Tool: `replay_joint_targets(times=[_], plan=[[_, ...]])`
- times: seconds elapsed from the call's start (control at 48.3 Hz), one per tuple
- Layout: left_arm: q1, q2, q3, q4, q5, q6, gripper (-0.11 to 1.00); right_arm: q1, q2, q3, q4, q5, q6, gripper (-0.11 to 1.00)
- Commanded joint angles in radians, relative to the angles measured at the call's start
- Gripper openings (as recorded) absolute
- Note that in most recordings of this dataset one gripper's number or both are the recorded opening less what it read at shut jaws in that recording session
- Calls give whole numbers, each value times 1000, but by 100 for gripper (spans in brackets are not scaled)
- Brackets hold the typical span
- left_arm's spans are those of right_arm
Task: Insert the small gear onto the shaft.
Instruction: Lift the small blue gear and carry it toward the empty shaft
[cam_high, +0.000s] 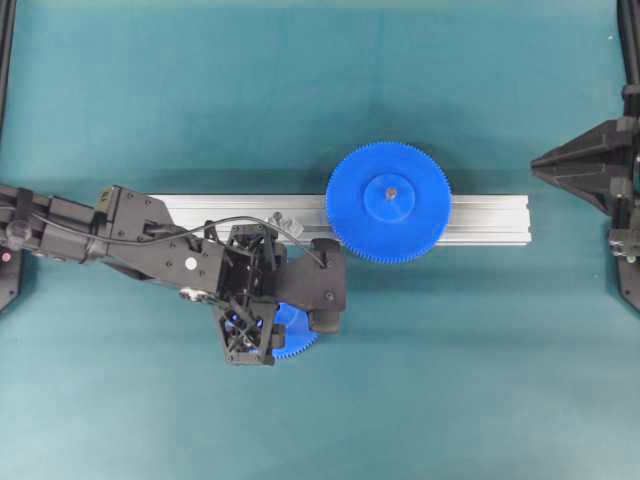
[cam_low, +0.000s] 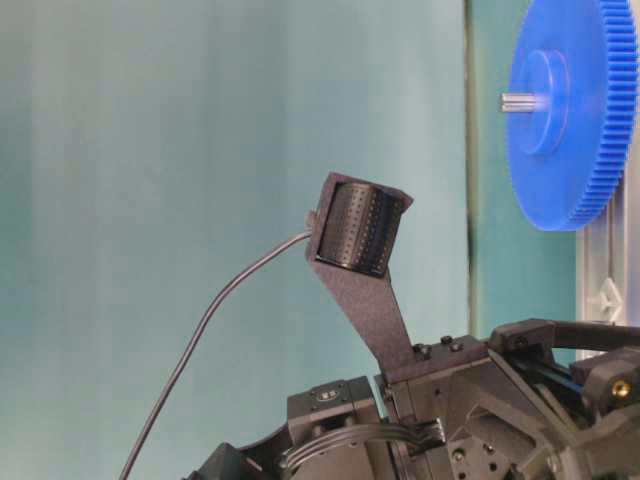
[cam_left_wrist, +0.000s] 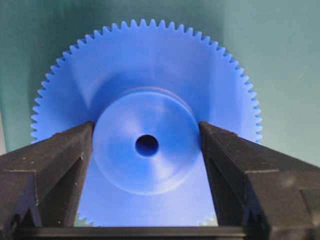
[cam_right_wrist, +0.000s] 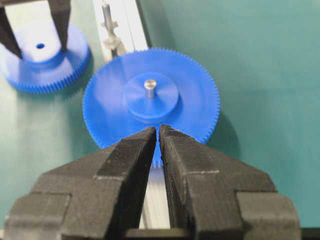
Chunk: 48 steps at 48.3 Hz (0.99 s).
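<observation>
The small gear (cam_left_wrist: 150, 70) lies flat on the teal table, partly hidden under my left arm in the overhead view (cam_high: 298, 337). My left gripper (cam_left_wrist: 146, 127) reaches down over it, and both fingers (cam_left_wrist: 75, 145) press against the sides of its raised hub. The right wrist view shows this grip from afar (cam_right_wrist: 37, 47). The shaft (cam_right_wrist: 106, 17), a thin grey pin on a small silvery bracket, stands bare on the rail (cam_high: 278, 217) just behind the left wrist. My right gripper (cam_right_wrist: 158, 129) is shut on nothing at the right edge (cam_high: 538, 162).
A larger blue gear (cam_high: 410, 225) sits on its own pin on the grooved aluminium rail (cam_high: 190, 210), to the right of the shaft. In the table-level view the left wrist camera mount (cam_low: 358, 228) and its cable fill the foreground.
</observation>
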Motion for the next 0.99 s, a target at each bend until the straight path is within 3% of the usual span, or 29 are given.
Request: replay_joint_targets(times=[0.0,0.331,0.829,0.974], plan=[[5,-12,2,3,5,2,71,-2,5,-8,2,-9,8,27],[5,-86,-11,5,12,-3,71,-3,-2,0,2,-9,8,27],[32,-219,-101,8,130,5,71,-3,-40,17,2,-18,8,27],[71,-268,-98,8,140,52,71,-3,-40,17,2,-28,9,27]])
